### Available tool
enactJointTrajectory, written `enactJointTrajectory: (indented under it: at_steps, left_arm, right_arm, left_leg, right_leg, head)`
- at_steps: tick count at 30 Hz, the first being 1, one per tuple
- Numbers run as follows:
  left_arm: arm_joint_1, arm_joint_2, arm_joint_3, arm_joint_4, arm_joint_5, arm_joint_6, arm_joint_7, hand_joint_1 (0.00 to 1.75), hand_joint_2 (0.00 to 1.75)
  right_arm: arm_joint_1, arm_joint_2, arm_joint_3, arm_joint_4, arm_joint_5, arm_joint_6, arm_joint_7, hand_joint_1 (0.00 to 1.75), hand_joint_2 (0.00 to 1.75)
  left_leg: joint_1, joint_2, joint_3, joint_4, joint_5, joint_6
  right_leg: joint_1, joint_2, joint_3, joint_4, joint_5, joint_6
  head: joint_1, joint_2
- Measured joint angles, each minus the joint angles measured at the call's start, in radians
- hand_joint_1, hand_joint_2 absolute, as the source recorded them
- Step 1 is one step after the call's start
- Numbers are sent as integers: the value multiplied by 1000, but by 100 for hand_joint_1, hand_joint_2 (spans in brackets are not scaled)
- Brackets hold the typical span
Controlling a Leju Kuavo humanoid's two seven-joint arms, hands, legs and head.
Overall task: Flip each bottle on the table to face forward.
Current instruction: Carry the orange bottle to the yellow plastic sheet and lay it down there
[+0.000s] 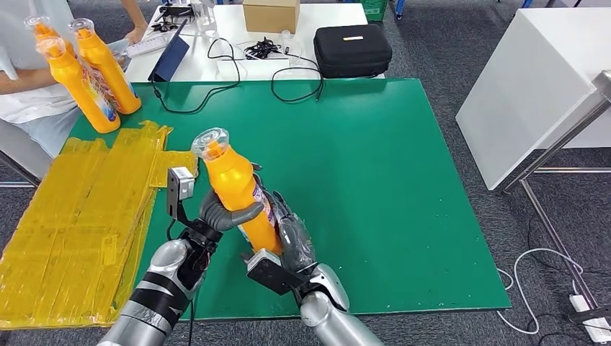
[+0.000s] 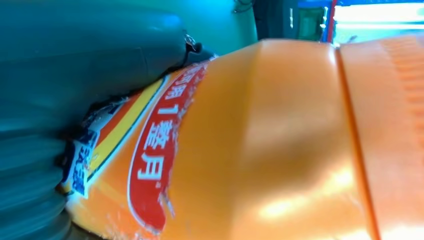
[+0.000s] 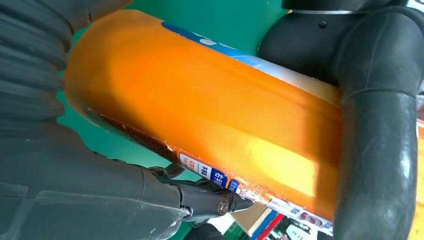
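the orange bottle (image 1: 238, 191) stood tilted above the near part of the green tabletop (image 1: 375, 180), its clear cap leaning up and away toward the left, its base low between the two hands. both hands were on it at once, which reads as a handover: the left hand holding the bottle while the right hand is open around it, so the label comes to face forward. from the head view the label (image 1: 268, 209) sat on the bottle's right flank, turned toward the right hand, so the flip looked not yet finished.

the left hand (image 1: 227, 213) was closed around the bottle's middle, its thick grey thumb wrapped across the near face. in the left wrist view the bottle (image 2: 280, 145) pressed right up against that hand's ribbed cover (image 2: 30, 165), the torn red label edge beside it. the right hand (image 1: 292, 238) was open around the lower body from the right side, dark fingers laid up along the label; in the right wrist view the bottle (image 3: 200, 115) lay across that hand's palm with a dark finger (image 3: 380, 150) curled over it.

further out, three more orange bottles (image 1: 94, 68) stood upright, close together, at the far left corner of the tabletop, beside a person's sleeve (image 1: 29, 86). yellow taped sheeting (image 1: 79, 216) covered the left side. beyond the green surface, a black case (image 1: 353, 49) and a cardboard box (image 1: 271, 14) sat on a white table.
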Motion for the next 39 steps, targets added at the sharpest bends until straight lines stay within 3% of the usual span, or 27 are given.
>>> enactJointTrajectory:
  at_steps: [6, 9, 13, 18, 28, 32, 39]
  left_arm:
    - [0, -8, -2, -8, -8, 10, -1, 175, 175]
    - [0, -9, -2, -17, -57, 66, -10, 175, 175]
    - [1, 0, 25, -33, -238, 272, -19, 175, 175]
    - [-22, 35, 97, -34, -635, 590, 15, 175, 175]
    - [-112, 141, 246, 140, -1195, 844, 128, 175, 175]
    - [-148, 213, 257, 278, -1436, 892, 218, 175, 175]
    - [-179, 292, 264, 448, -1581, 877, 274, 175, 175]
  right_arm:
    - [21, -5, -13, -46, -8, 4, -1, 0, 175]
    - [43, -12, -24, -93, -22, 4, -8, 0, 175]
    - [106, -36, -50, -251, -35, 4, -16, 0, 175]
    - [195, -83, -123, -489, -55, 17, -14, 0, 175]
    - [285, -125, -243, -732, -123, 57, -54, 0, 175]
    - [289, -138, -274, -756, -163, 77, -69, 0, 175]
    - [291, -153, -296, -770, -186, 79, -78, 0, 175]
  left_leg:
    - [0, 0, 0, 0, 0, 0]
    - [0, 0, 0, 0, 0, 0]
    - [0, 0, 0, 0, 0, 0]
    - [0, 0, 0, 0, 0, 0]
    - [0, 1, 0, 0, 0, 0]
    - [0, 2, 0, 0, 0, 0]
    - [0, 2, 0, 0, 0, -1]
  right_leg:
    - [0, 0, 0, 0, 0, 0]
    - [0, 0, 0, 0, 0, 0]
    - [0, 0, 0, 0, 0, 0]
    - [0, 0, 0, 0, 0, 0]
    - [0, 0, 0, 0, 0, 0]
    - [0, 1, 0, 0, 0, 0]
    - [0, 2, -1, 0, 0, 0]
  head:
    - [0, 0]
    - [0, 0]
    - [0, 0]
    - [0, 0]
    - [0, 0]
    - [0, 0]
    - [0, 0]
